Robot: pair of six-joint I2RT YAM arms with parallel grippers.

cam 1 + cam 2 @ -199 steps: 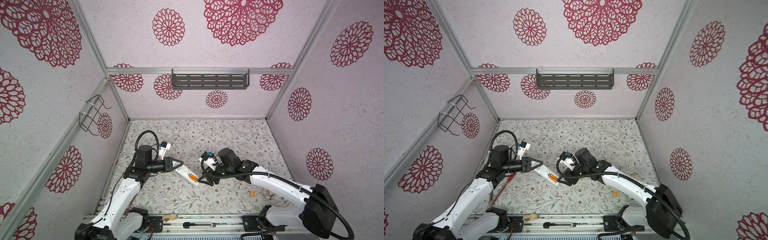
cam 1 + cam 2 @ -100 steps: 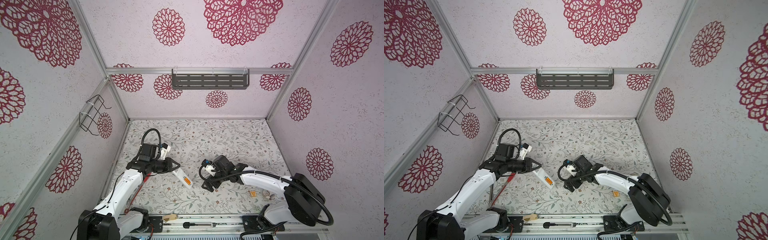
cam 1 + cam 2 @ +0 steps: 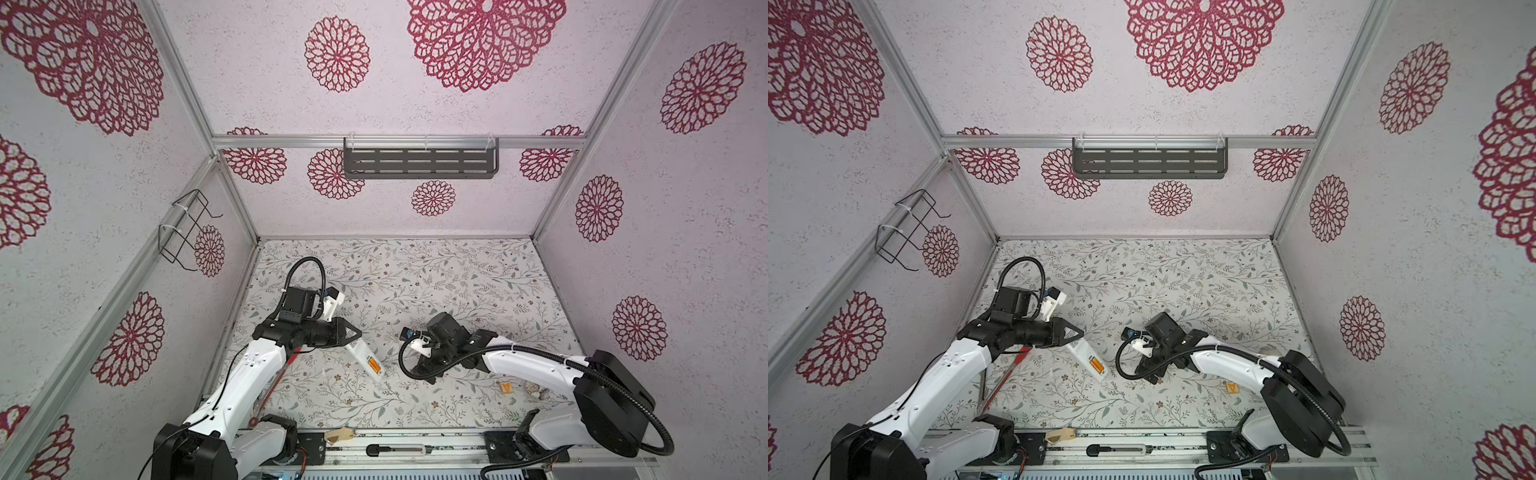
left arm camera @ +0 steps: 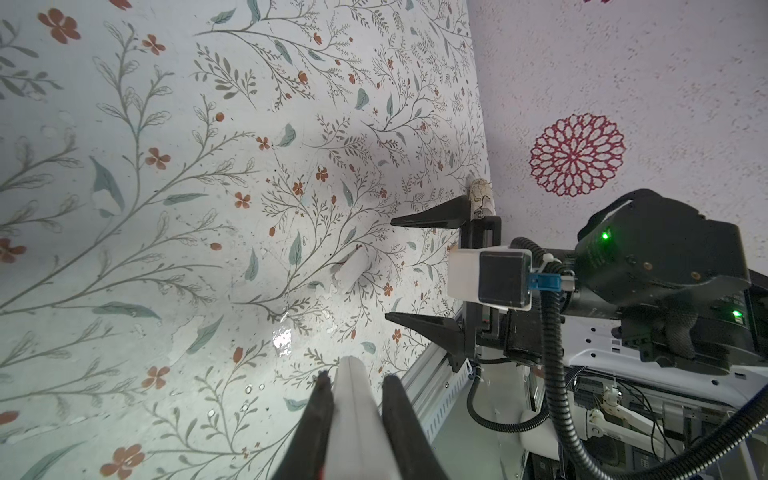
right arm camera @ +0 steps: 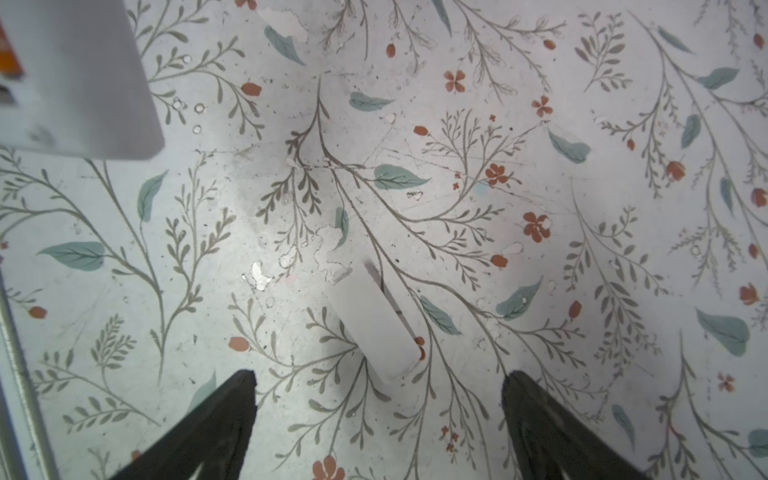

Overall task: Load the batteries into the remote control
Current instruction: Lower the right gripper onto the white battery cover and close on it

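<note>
Left gripper point(image 3: 352, 337): clamps the remote control point(image 3: 365, 361) by one end, fingers point(image 4: 318, 419) pressed against both long sides in the left wrist view. Holds it over the left half of the floral tabletop point(image 3: 415, 282), slanting away from the jaws toward the middle and the near edge. Turns its plain white back upward, with an orange battery point(image 3: 375, 367) seated in the open compartment near the free end, well clear of the grip. Appears the same way in both top views, remote control point(image 3: 1086, 359) and battery point(image 3: 1096, 366) alike. Cannot tell whether one cell or two make up that orange patch, nor whether the free end touches the tabletop.

Right gripper point(image 5: 380, 374): spread wide, grasping nothing. Hangs low over the tabletop to the right of the remote's free end, near it but apart. Points at a small white cover point(image 5: 372, 320) lying flat on the tabletop, its near end just between the two fingertips and touching neither. Keeps the remote off to one side of the open jaws in the right wrist view, with only a blurred corner and a sliver of orange showing.

Orange-yellow tag point(image 3: 506, 387): lies flat beside the right arm toward the near edge, well apart from the remote.
</note>
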